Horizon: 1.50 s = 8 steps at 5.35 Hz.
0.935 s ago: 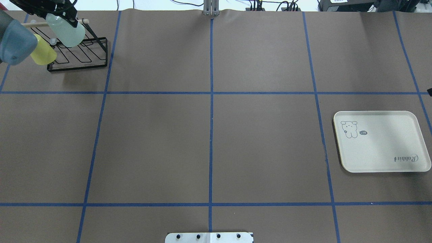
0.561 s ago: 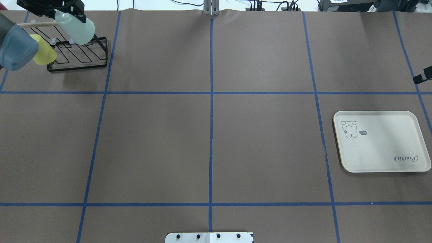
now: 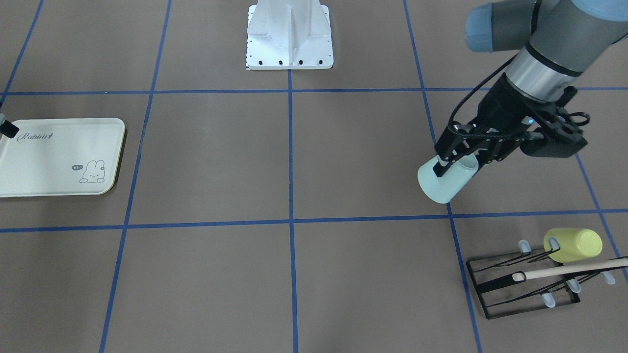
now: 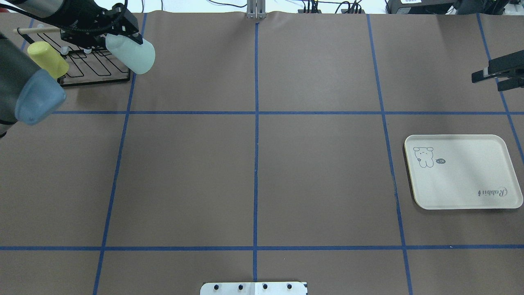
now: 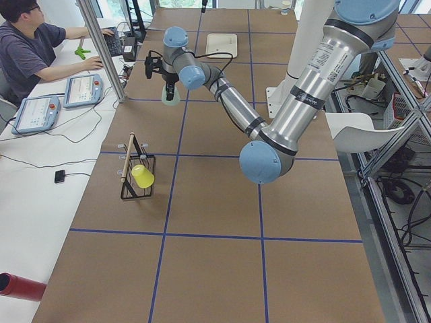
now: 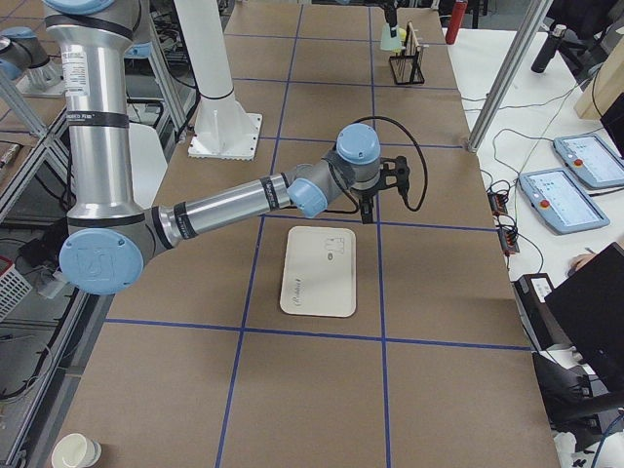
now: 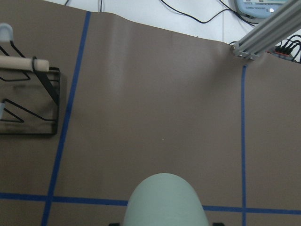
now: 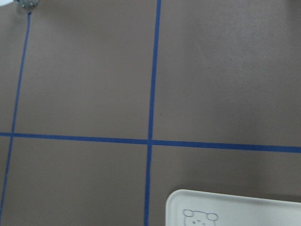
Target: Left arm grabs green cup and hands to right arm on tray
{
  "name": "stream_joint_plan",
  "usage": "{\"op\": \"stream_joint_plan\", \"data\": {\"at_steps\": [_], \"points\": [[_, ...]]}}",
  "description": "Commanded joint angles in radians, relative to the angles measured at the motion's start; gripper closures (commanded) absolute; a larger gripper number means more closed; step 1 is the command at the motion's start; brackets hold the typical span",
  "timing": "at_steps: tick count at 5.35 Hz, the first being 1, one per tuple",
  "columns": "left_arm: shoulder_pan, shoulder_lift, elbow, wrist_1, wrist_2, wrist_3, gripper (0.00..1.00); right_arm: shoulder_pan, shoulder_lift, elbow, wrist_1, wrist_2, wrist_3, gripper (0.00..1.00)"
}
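My left gripper (image 4: 119, 39) is shut on the pale mint green cup (image 4: 134, 54), gripping its sides and holding it tilted in the air just right of the rack. The cup also shows in the front view (image 3: 440, 185) under the gripper (image 3: 454, 164), and fills the bottom of the left wrist view (image 7: 164, 202). The cream tray (image 4: 462, 172) lies flat and empty at the right; its corner shows in the right wrist view (image 8: 235, 209). My right gripper (image 4: 489, 78) reaches in at the far right edge, beyond the tray, open and empty.
A black wire rack (image 4: 96, 71) with a wooden dowel stands at the far left corner, with a yellow-green cup (image 4: 46, 58) on its prongs. Blue tape lines grid the brown table. The robot's white base plate (image 3: 289, 34) sits at mid table edge.
My left gripper has carried the green cup rightward off the rack, past its right edge. My right gripper has come further into view from the right edge.
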Motion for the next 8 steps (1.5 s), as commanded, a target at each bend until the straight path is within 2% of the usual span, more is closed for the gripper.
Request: {"op": "stream_joint_plan", "data": {"at_steps": [1, 2, 4, 6, 8], "points": [[0.083, 0.001, -0.062, -0.142, 0.001, -0.273, 0.71, -0.111, 0.029, -0.005, 0.319, -0.169, 0.428, 0.01], [0.098, 0.004, -0.056, -0.298, -0.005, -0.439, 0.7, -0.179, 0.029, -0.006, 0.468, -0.277, 0.582, 0.01], [0.166, 0.001, -0.06, -0.523, -0.006, -0.668, 0.69, -0.222, 0.085, -0.005, 0.595, -0.285, 0.712, 0.01], [0.219, 0.001, -0.065, -0.672, -0.005, -0.753, 0.69, -0.276, 0.108, -0.003, 0.846, -0.293, 0.815, 0.01], [0.272, 0.001, -0.057, -0.931, 0.0, -0.928, 0.69, -0.369, 0.169, 0.007, 0.961, -0.291, 0.886, 0.02]]}}
